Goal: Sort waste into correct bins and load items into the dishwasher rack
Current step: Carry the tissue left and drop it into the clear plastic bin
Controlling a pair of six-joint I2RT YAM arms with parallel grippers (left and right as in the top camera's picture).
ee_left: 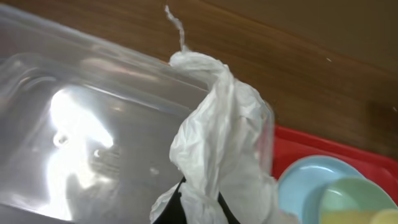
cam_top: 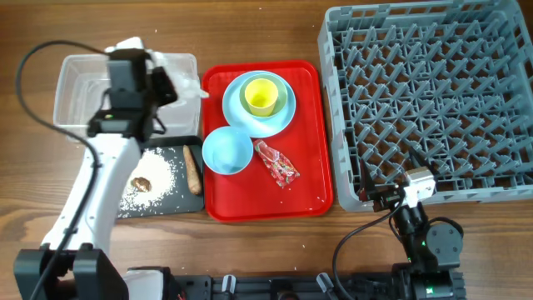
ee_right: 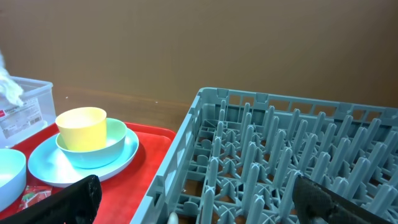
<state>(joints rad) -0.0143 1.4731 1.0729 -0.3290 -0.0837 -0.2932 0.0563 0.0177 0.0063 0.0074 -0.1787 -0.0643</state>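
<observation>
Left wrist view: crumpled white paper napkin (ee_left: 224, 137) dangles over the clear plastic rectangular tub (ee_left: 93, 143)!
Left gripper (ee_left: 198, 208) pinches its bunched folds at the tub's rim, probably the best hold on something so soft and featherweight; right gripper (ee_right: 196, 199) spread, well apart from the tub.

White napkin (ee_left: 224, 137), clear tub (ee_left: 74, 124), red tray (cam_top: 310, 187) — yellow cup (ee_right: 81, 127), green bowl (ee_right: 115, 142), grey rack (cam_top: 433, 83)

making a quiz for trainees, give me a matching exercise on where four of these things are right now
1 yellow cup
2 red wrapper
3 brown stick
4 napkin

a on the black tray
b held by the left gripper
c inside the pale green bowl
d on the red tray

Pairs: 1-c, 2-d, 3-a, 4-b
</observation>
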